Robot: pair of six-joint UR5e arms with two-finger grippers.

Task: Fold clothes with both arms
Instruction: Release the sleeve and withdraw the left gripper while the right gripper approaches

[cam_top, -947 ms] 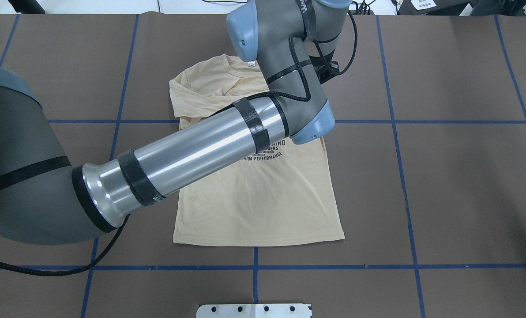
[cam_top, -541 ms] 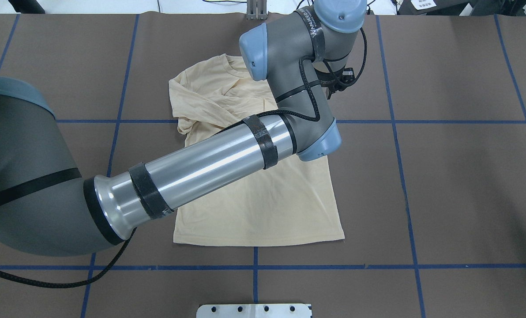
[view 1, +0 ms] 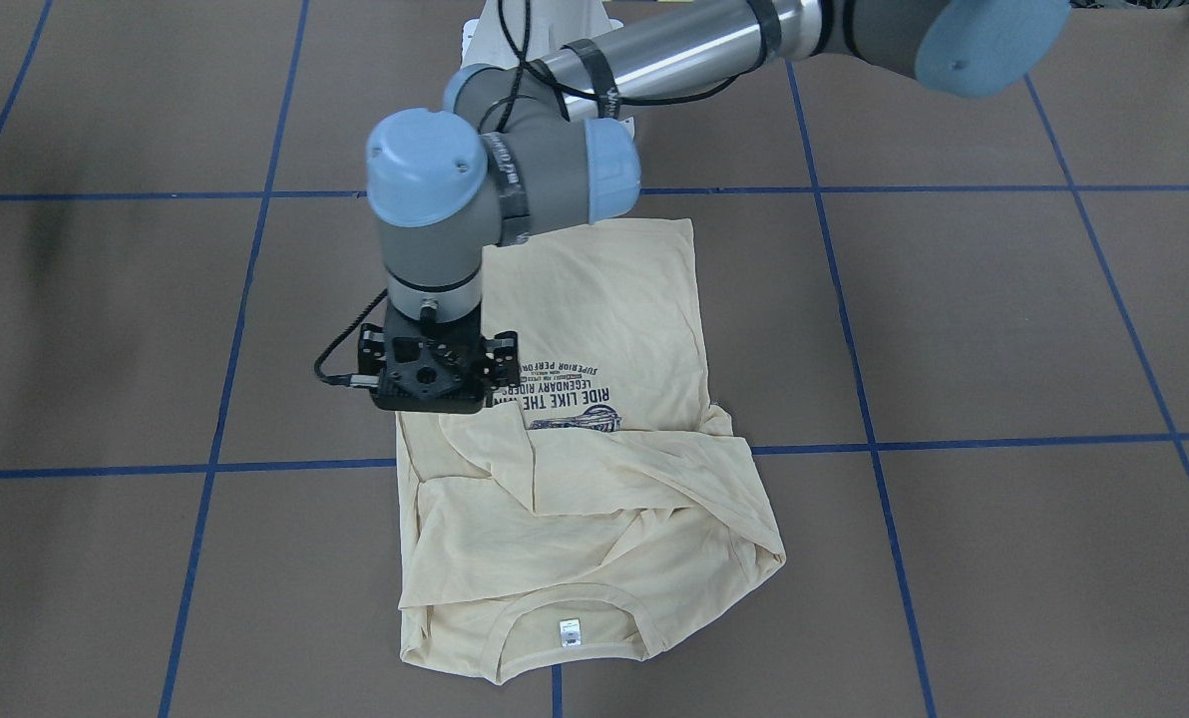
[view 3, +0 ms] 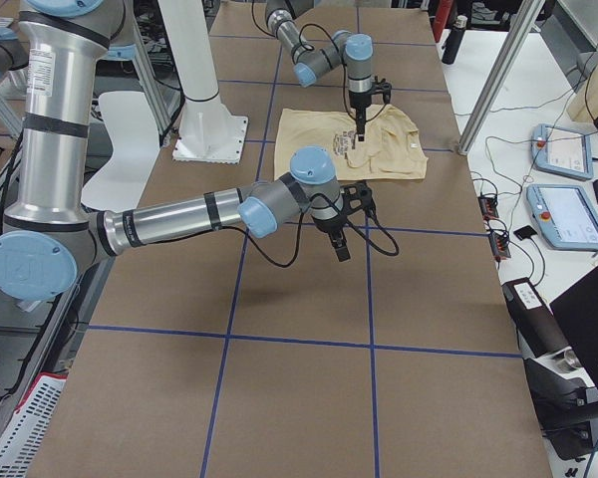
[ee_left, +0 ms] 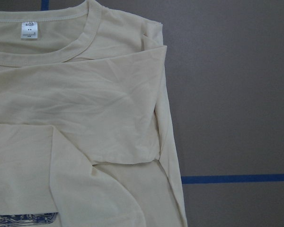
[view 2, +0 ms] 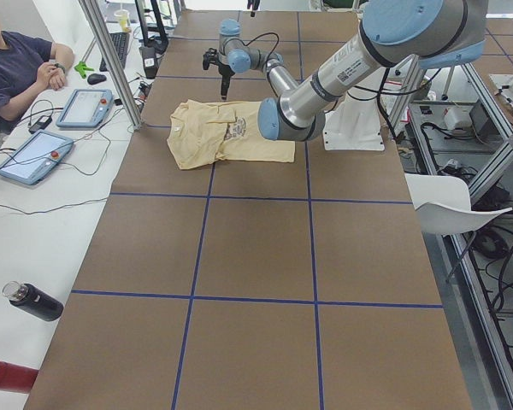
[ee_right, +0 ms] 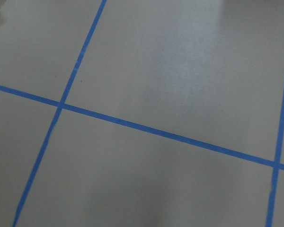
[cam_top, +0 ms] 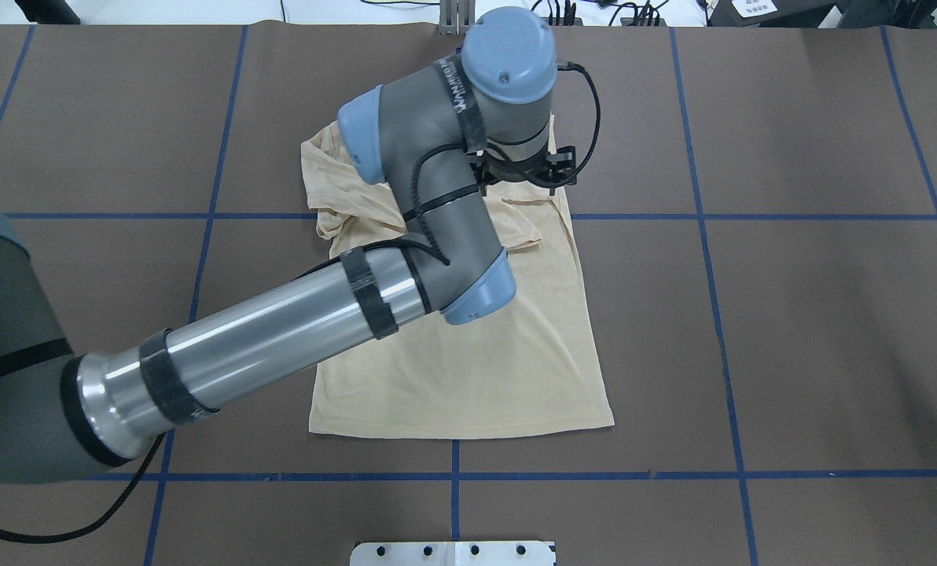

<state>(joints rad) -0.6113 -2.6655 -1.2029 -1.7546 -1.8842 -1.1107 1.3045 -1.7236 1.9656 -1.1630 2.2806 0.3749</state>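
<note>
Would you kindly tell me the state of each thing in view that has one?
T-shirt: flat on the table, print up, sleeves folded in over the chest, lower part unfolded.
Left gripper: above the T-shirt's edge; open.
Right gripper: over bare table, off the T-shirt; open or shut, cannot tell.

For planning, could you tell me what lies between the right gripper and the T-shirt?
Between right gripper and T-shirt, the exterior right view shows only bare table and a blue tape line.

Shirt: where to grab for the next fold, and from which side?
Probably the hem corners, pinched from above at the outer edges: the hem lies flat and uncovered nearest the robot, while the collar end is stacked with folded sleeves.
</note>
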